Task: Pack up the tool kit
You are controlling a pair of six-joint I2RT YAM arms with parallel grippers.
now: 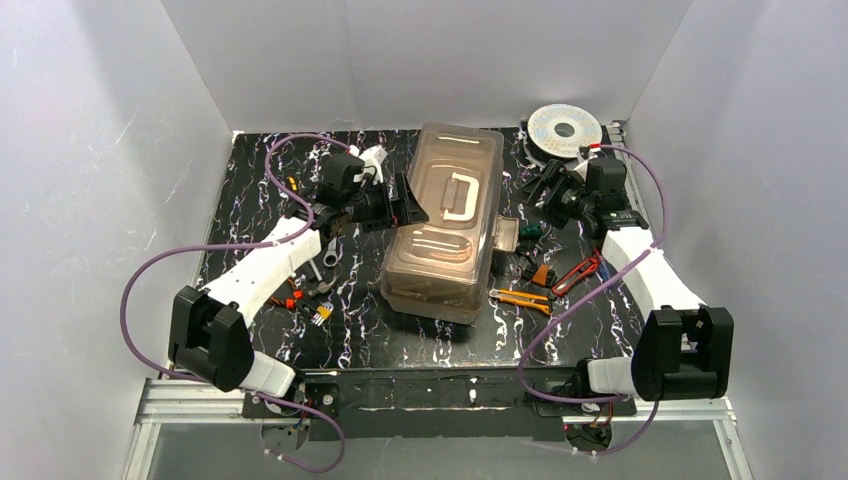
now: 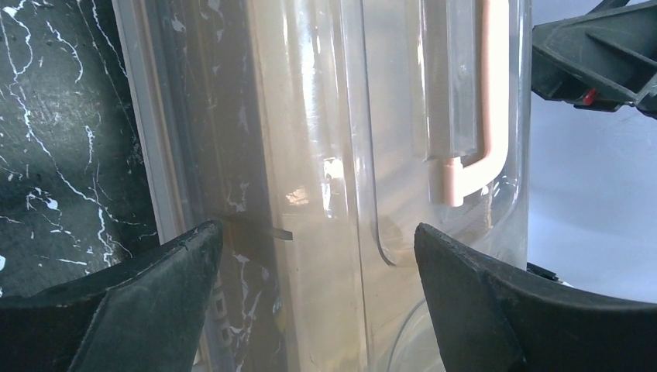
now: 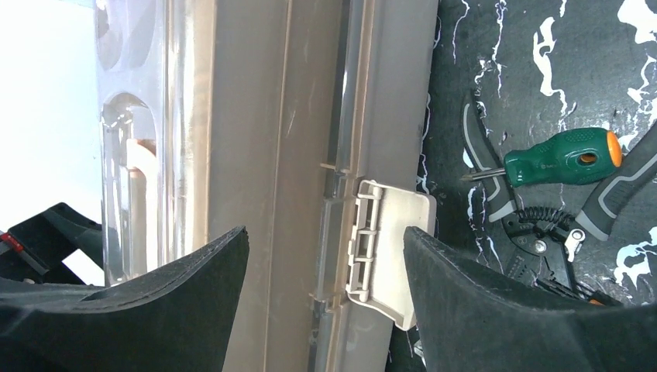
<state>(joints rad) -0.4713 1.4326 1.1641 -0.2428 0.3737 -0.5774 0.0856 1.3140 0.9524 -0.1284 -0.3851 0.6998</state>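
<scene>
Squarely in the middle of the top view, the tan toolbox (image 1: 448,225) lies on the dark marbled desk (image 1: 400,340), its translucent lid (image 1: 440,255) down and the cream handle (image 1: 458,197) on top. The left claw (image 1: 408,205) sits at the box's left edge, jaws spread wide and gripping nothing; its wrist view shows lid and handle between the fingers. The right claw (image 1: 545,188), at the box's upper right, is likewise open and empty, its wrist view framing the side latch (image 3: 383,248). A green screwdriver (image 3: 562,159), black-and-grey-handled pliers (image 1: 577,272) and a yellow knife (image 1: 522,299) lie loose right of the box
</scene>
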